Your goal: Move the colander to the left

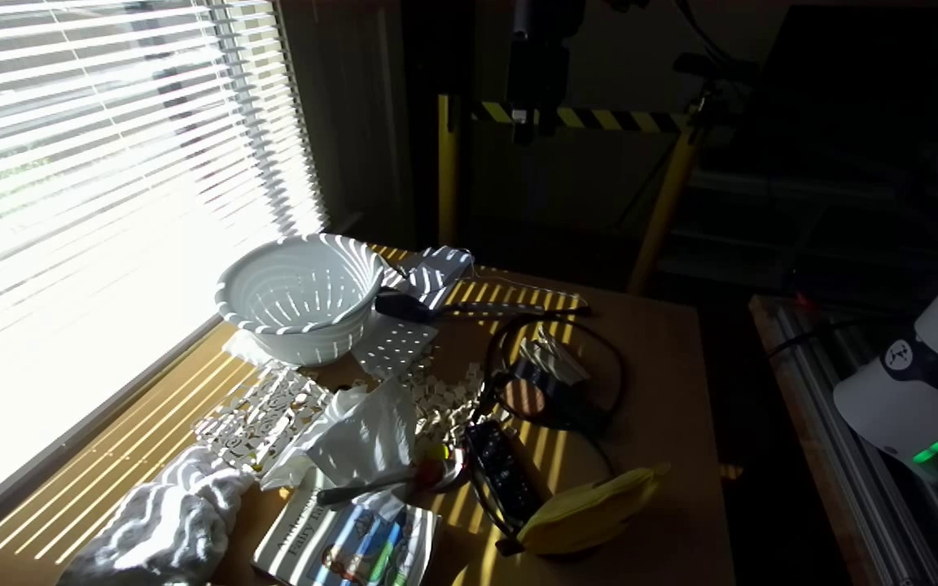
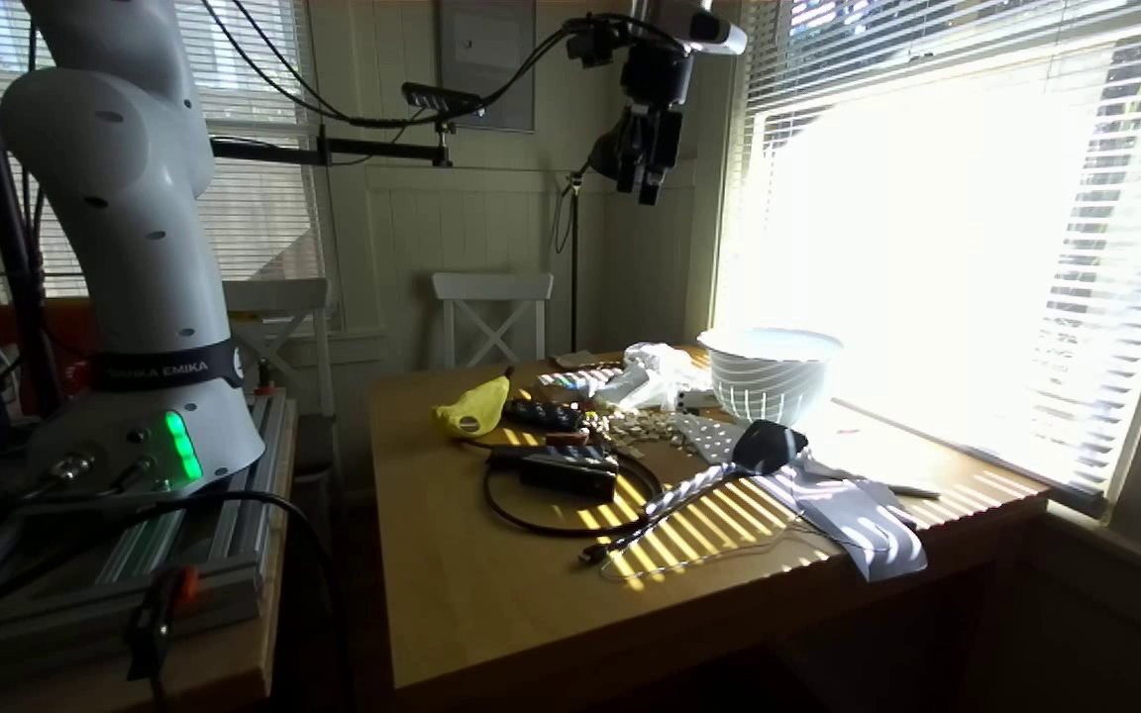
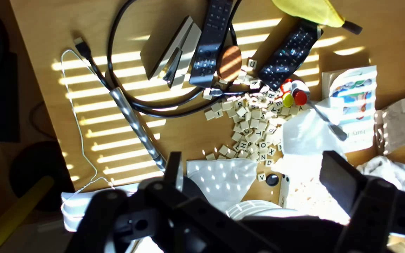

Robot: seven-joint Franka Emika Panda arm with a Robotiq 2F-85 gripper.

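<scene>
Colander [image 1: 302, 301] looks white, round, slotted and sun-striped.

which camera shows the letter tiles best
The wrist view: it looks down on the letter tiles, and several letters, such as H, T and V, can be read. In both exterior views they are only a small, pale scatter seen at a slant, with no letters I can make out.

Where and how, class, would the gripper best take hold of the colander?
Probably by the rim of the colander, on the side away from the window, coming down with jaws astride the edge: it sits mouth up beside the window, its wide rim exposed.
</scene>
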